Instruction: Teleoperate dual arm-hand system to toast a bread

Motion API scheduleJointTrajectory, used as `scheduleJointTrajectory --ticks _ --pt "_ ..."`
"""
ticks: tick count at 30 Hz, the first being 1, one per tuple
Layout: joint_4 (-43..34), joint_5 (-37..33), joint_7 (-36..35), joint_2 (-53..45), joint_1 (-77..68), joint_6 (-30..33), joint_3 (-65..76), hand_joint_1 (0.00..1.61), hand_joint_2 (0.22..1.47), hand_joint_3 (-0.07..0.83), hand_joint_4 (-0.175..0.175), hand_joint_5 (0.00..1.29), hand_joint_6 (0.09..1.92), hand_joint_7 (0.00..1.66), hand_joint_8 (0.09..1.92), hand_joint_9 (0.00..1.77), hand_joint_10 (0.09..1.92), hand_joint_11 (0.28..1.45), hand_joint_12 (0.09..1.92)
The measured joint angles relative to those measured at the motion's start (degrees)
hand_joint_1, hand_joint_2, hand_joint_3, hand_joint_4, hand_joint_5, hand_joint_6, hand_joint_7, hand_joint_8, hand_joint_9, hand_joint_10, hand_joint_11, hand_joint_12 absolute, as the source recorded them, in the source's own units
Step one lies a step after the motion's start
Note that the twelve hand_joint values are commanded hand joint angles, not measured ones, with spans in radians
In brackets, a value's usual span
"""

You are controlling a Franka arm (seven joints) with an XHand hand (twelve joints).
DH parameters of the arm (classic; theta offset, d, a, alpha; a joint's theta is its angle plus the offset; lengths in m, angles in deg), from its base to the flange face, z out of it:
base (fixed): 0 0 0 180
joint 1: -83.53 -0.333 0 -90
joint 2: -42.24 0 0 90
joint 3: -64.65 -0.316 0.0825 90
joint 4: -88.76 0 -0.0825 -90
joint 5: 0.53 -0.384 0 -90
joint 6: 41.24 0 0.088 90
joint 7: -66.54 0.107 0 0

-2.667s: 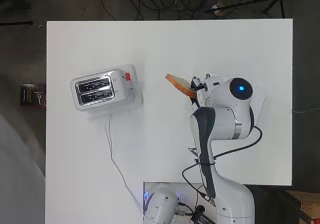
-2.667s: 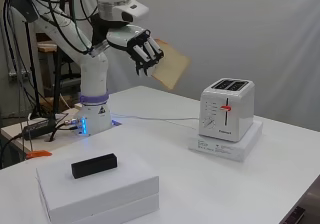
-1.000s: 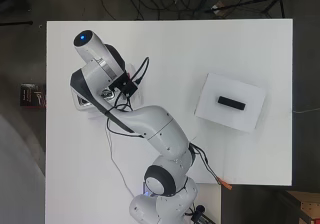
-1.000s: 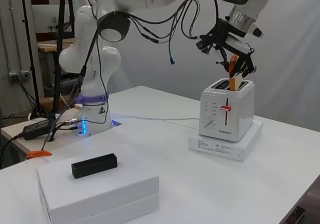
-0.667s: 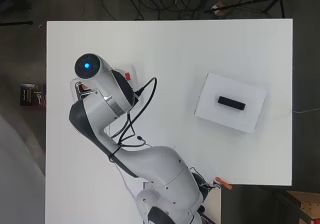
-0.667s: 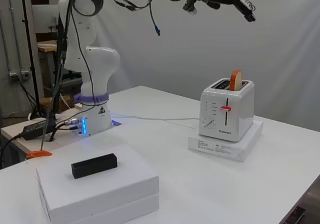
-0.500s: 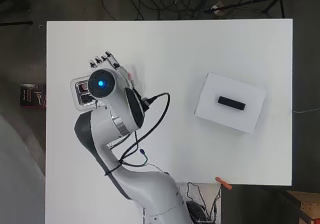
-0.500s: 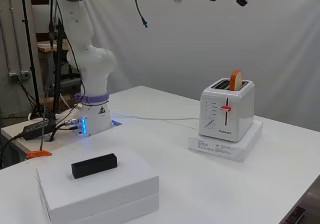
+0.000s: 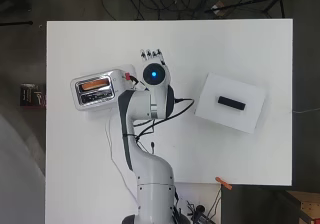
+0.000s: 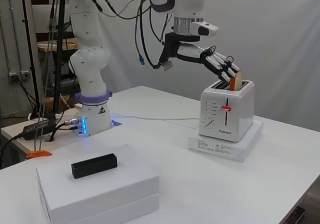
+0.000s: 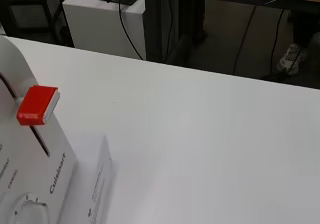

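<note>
One white surface (image 9: 250, 164) is seen, bearing one white box (image 9: 227, 115) with one black block (image 9: 231, 103) on top, and one toaster (image 10: 226, 111) set on a flat white base (image 10: 225, 145). One slice of bread (image 10: 235, 81) is stood in a toaster slot. The robot hand (image 10: 212, 60) is held beside the toaster, fingers spread straight, nothing held. One red lever (image 11: 37, 105) is seen on the toaster's front

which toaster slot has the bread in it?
The slot farther from the arm's base: the bread slice shows orange in it in the overhead view. The other slot of the toaster looks dark and empty.
</note>
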Motion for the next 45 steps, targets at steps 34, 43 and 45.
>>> scheduleJointTrajectory --ticks 34,43,45 --pt "8.1 -18.63 -7.5 -11.85 -0.93 12.55 3.2 0.0 1.01 -0.006 0.003 0.24 0.09 0.56 0.09 0.73 0.09 0.53 0.09" --pt "4.78 -24.38 -12.11 -19.92 12.76 14.92 -9.91 0.0 1.0 -0.005 0.005 0.24 0.09 0.52 0.09 0.65 0.09 0.52 0.09" --pt "3.43 -24.35 -12.73 -20.59 14.07 14.73 -11.38 0.0 1.0 -0.004 0.004 0.25 0.09 0.53 0.09 0.66 0.09 0.52 0.09"
